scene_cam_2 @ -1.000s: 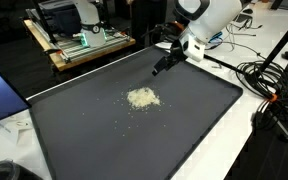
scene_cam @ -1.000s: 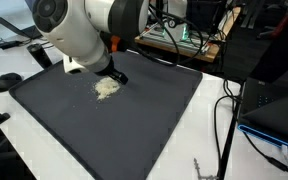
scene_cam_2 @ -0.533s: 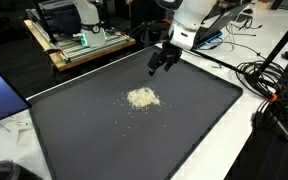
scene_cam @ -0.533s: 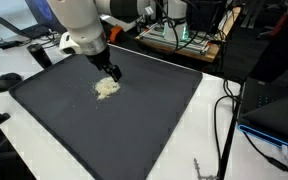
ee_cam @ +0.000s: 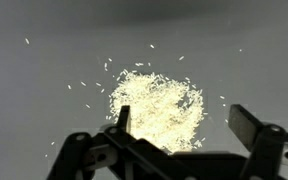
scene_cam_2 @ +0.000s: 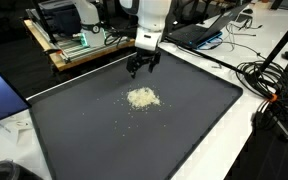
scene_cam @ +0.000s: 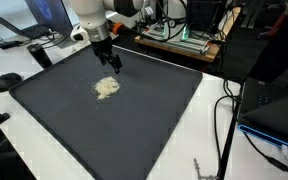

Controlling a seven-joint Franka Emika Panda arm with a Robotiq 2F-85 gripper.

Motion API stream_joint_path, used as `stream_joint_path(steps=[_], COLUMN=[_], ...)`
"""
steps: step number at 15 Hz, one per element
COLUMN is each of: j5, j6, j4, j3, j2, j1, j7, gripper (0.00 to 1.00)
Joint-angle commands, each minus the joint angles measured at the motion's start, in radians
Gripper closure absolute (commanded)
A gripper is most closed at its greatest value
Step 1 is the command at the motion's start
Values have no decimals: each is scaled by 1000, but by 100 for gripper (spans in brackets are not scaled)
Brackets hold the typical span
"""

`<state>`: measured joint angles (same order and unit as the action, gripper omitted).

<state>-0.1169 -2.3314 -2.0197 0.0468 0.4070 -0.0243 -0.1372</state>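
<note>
**Grains.** In the wrist view, the pile of pale grains [ee_cam: 159, 108] lies as a low, loose heap. Single stray grains [ee_cam: 84, 85] are scattered around it. The material appears dry and unbound, so it spreads flat and does not stack.

**Hand.** The hand [ee_cam: 184, 122] hangs above the pile with its fingers [ee_cam: 248, 124] pointing down, one on each side of the heap as the wrist camera sees it. The fingers are spread as wide as they go. Nothing is held between them and nothing is touched. Both exterior views [scene_cam: 112, 62] [scene_cam_2: 141, 68] show the hand apart from the pile [scene_cam: 106, 88] [scene_cam_2: 142, 98], raised clear of the surface, over the side of the heap nearer the back edge.

**Mat.** The pile rests on a dark mat [scene_cam: 154, 120] [scene_cam_2: 104, 140], nearer its back edge than its front. The mat is flat and the pale grains stand out clearly against it. It probably serves to keep loose material off the bare surface.

**Worktop.** The mat lies on a white worktop [scene_cam: 212, 135] [scene_cam_2: 234, 140]. Black cables [scene_cam_2: 269, 95] lie beside the mat. A wooden board with electronics [scene_cam_2: 84, 45] stands behind it, well apart from the pile.
</note>
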Motion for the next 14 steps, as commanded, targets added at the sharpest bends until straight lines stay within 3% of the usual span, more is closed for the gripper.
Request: stream_joint_path(steps=[1,7,14], j5=[5,-15,-35], j6=[1,-9,-237], j4=[2,40,46], j3=[11,14,22], j2=[0,38,139], j1=[7,23,-8], j7=[4,11,115], gripper=[0,0,0])
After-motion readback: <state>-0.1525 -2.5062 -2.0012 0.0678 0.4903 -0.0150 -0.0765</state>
